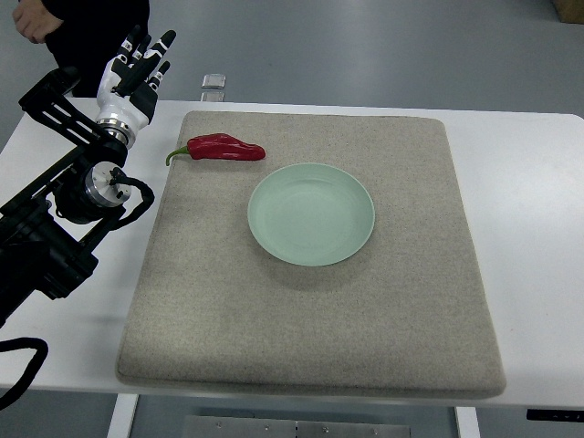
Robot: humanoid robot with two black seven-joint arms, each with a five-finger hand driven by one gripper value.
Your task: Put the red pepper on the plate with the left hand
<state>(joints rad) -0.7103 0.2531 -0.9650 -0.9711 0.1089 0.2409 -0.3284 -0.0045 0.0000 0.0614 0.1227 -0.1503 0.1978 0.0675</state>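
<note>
My left hand (137,64) open near table's far-left corner; I should reach right, pinch pepper (219,148) mid-body, lift over plate (311,213).

Pepper (219,148) lies on mat (310,255) — behind-left of plate (311,214).

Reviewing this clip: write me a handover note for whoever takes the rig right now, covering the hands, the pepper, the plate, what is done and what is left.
Left hand: raised at the table's far-left edge, fingers extended, holding nothing.
Right hand: not in view.
Red pepper: lying on the grey mat, stem toward the left hand, just beyond the plate's far-left rim, not touching it.
Plate: pale green, empty, near the mat's centre.
Done: nothing yet; pepper not grasped.
Left: reach for the pepper, grasp, carry it over the plate, release.
A person stands beyond the table's far-left corner.
</note>
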